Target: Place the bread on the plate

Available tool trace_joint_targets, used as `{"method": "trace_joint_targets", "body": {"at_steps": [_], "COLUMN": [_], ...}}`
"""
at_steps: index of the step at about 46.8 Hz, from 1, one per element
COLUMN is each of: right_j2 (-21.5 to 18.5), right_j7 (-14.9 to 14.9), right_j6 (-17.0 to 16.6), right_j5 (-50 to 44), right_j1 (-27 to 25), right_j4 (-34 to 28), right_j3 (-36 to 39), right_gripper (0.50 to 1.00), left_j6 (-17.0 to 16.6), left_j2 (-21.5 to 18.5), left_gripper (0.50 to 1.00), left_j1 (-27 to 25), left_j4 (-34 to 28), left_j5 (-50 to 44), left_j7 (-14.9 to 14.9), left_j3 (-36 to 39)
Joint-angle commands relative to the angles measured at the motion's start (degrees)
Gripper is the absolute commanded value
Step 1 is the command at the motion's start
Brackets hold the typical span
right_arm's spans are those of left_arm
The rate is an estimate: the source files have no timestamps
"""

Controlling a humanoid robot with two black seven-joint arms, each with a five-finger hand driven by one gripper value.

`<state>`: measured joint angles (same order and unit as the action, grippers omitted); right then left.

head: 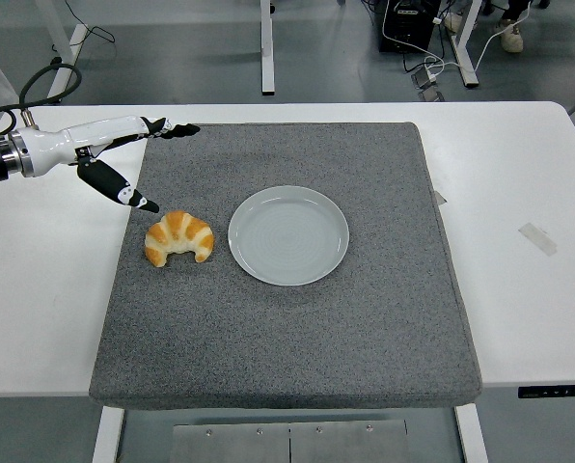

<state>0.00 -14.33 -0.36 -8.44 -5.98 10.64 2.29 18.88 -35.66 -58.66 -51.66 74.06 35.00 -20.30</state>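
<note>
The bread (178,238) (a croissant) lay on the grey mat (297,338), just left of the empty plate (288,235) and not touching it. The left hand (109,154) hovered above the mat's left edge, behind and to the left of the bread, its fingers (172,129) spread and holding nothing.

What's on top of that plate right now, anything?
Nothing shows on the pale plate; its whole face is bare. The croissant lies beside it on the grey mat, untouched. What the plate covers underneath cannot be seen.
</note>
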Motion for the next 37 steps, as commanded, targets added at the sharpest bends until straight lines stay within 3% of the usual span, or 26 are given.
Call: {"method": "trace_joint_targets", "body": {"at_steps": [1,23,30,37], "right_j2": [0.0,0.0,0.0,0.0], "right_j7": [0.0,0.0,0.0,0.0], "right_j6": [0.0,0.0,0.0,0.0], "right_j5": [0.0,0.0,0.0,0.0], "right_j1": [0.0,-0.1,-0.1,-0.2], "right_j4": [0.0,0.1,0.1,0.0], "right_j3": [0.0,0.0,0.0,0.0], "right_gripper": [1.000,1.000,1.000,1.000], "left_j6": [-1.4,-1.7,-2.2,-5.2], "left_j2": [0.7,2.0,1.8,2.0], "left_gripper": [0.983,0.983,0.983,0.983], "left_j1": [-0.1,-0.7,-3.0,-4.1], "left_j4": [-0.2,-0.3,-0.3,-0.3], "left_j5": [2.4,2.8,2.8,2.8], "left_j7": [0.0,0.0,0.0,0.0], "left_j3": [0.0,0.2,5.8,9.8]}}
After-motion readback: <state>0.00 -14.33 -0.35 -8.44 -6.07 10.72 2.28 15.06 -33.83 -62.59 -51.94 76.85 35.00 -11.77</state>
